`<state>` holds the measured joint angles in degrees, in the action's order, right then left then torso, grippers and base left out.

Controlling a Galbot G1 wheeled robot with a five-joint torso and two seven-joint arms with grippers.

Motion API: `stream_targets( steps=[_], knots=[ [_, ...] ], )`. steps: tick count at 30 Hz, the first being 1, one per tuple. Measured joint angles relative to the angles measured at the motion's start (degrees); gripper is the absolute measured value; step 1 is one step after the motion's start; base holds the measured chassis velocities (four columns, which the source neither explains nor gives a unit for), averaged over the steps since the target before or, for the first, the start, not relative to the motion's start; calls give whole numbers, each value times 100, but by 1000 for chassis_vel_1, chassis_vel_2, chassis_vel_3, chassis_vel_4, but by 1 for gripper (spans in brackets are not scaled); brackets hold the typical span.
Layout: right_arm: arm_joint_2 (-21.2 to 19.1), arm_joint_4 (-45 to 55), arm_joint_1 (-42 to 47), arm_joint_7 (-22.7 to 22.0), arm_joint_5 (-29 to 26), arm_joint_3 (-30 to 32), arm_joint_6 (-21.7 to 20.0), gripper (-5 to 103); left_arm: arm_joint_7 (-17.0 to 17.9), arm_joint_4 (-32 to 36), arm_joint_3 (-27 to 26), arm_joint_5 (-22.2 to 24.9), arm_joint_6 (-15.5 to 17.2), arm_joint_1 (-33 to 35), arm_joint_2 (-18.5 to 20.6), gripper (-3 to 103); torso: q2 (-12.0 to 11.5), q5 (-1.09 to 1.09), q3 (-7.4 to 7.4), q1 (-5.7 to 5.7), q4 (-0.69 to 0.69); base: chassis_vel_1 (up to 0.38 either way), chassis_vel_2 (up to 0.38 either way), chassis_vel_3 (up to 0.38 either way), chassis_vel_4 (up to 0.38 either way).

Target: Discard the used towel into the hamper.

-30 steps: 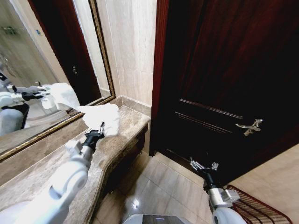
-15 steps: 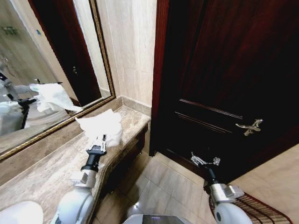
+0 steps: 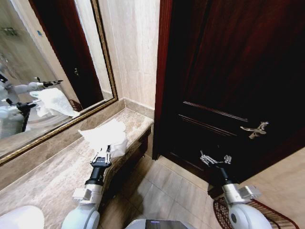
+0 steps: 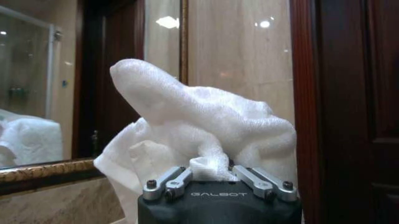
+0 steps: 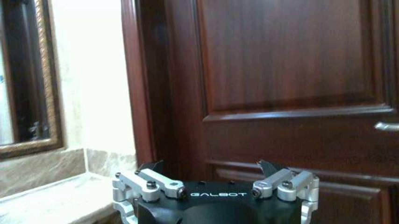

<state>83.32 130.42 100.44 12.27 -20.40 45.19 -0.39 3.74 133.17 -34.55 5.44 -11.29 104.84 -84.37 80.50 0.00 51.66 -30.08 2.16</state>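
Note:
The used towel (image 3: 106,136) is a crumpled white cloth held just above the marble counter's right end. My left gripper (image 3: 101,157) is shut on its lower edge. In the left wrist view the towel (image 4: 193,123) bulges up over that gripper (image 4: 215,175), whose fingers pinch a fold. My right gripper (image 3: 215,160) hangs open and holds nothing, low in front of the dark door; in the right wrist view the same gripper (image 5: 215,182) has its jaws spread wide. The hamper (image 3: 275,218), a dark red wire basket, stands on the floor at the lower right, partly hidden behind my right arm.
A marble counter (image 3: 52,176) runs along the left under a gold-framed mirror (image 3: 43,71). A dark wooden door (image 3: 228,71) with a metal handle (image 3: 254,129) stands ahead. Tiled floor (image 3: 167,191) lies open between the counter and the hamper.
My left arm has drawn back and down along the counter, bringing the towel toward the counter's edge. The right gripper has risen slightly.

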Motion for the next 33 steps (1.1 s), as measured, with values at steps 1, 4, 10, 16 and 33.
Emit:
stream_targets(
  steps=[1,4,10,16,33],
  knots=[
    [0,0,0,0,0,0,0,100,0,0,0,0,0,0,0,12,0,0,0,0,0,0,0,0,0],
    [15,0,81,36,26,-33,29,100,7,42,-8,-120,90,-50,-206,12,0,1,0,0,0,0,0,0,0],
    [24,-92,112,122,60,18,55,100,-10,62,-32,-87,206,-70,-105,12,0,1,0,0,0,0,0,0,0],
    [77,-88,113,121,81,22,8,100,-33,83,-27,41,335,-151,96,12,0,0,0,0,0,0,0,0,0],
    [60,-141,149,-22,62,46,77,100,-18,118,57,15,450,-263,78,12,0,-1,0,0,0,25,-29,-34,21]
  ],
)
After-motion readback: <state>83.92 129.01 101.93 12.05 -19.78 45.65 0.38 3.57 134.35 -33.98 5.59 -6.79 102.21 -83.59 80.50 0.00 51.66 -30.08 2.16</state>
